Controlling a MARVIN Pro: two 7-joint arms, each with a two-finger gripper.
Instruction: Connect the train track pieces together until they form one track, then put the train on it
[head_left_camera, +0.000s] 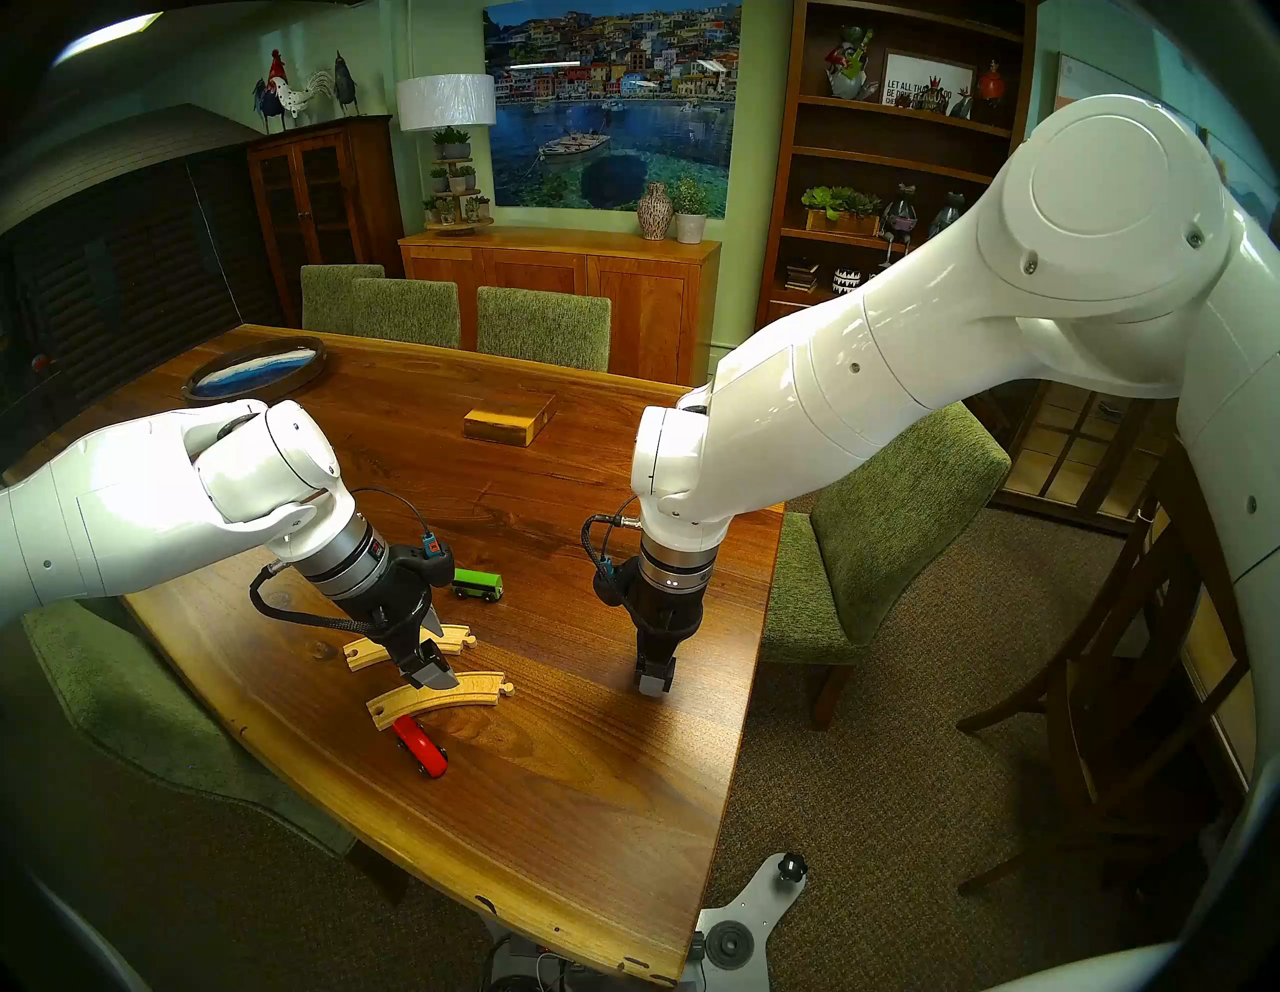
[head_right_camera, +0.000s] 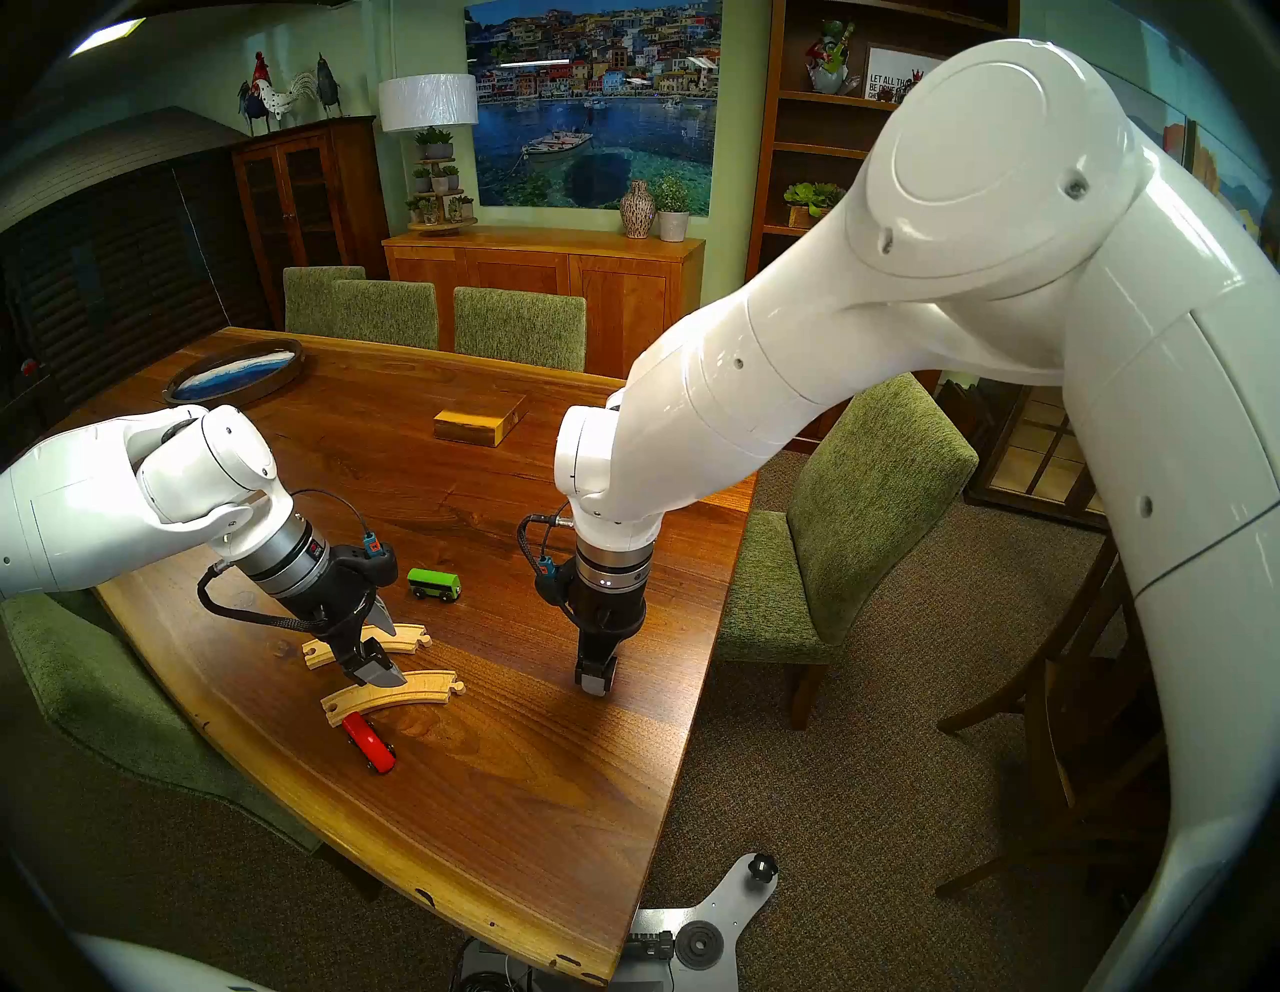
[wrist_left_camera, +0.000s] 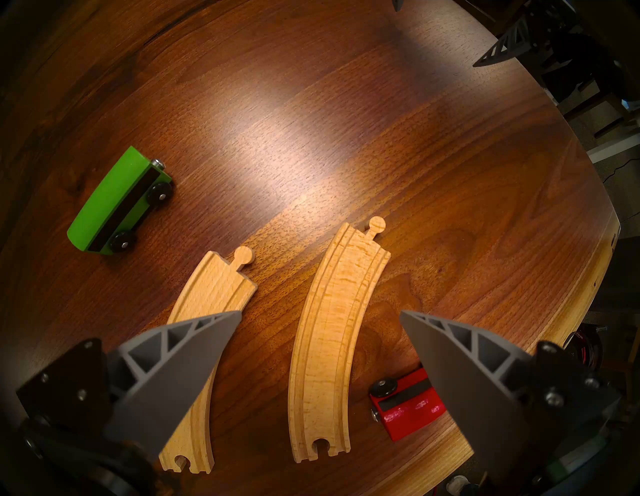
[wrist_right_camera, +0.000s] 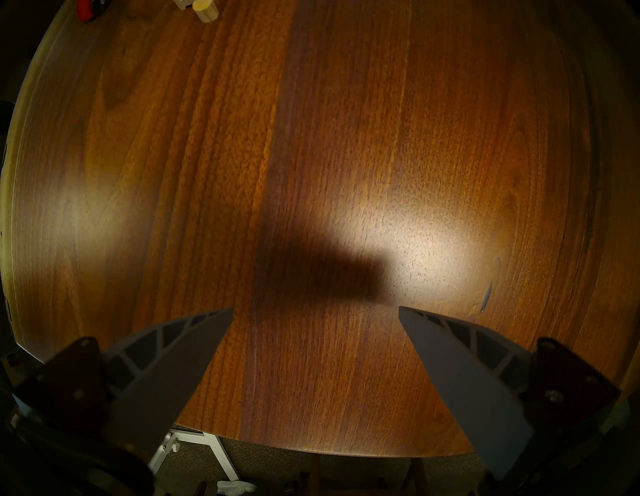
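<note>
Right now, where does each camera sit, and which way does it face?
Head left: high, looking down at the table; both arms show.
Head right: almost the same picture.
Left wrist: looks down on two track pieces, between its open fingers.
Right wrist: looks straight down on bare table, open fingers.
Shared: the red car in all four.

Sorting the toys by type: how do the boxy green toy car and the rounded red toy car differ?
The boxy green toy car is flat-sided; the rounded red toy car is glossy and curved. Green stands beyond the two pale curved wooden track pieces, red on their near side. Both have black wheels and rest on the wooden table, untouched.
</note>
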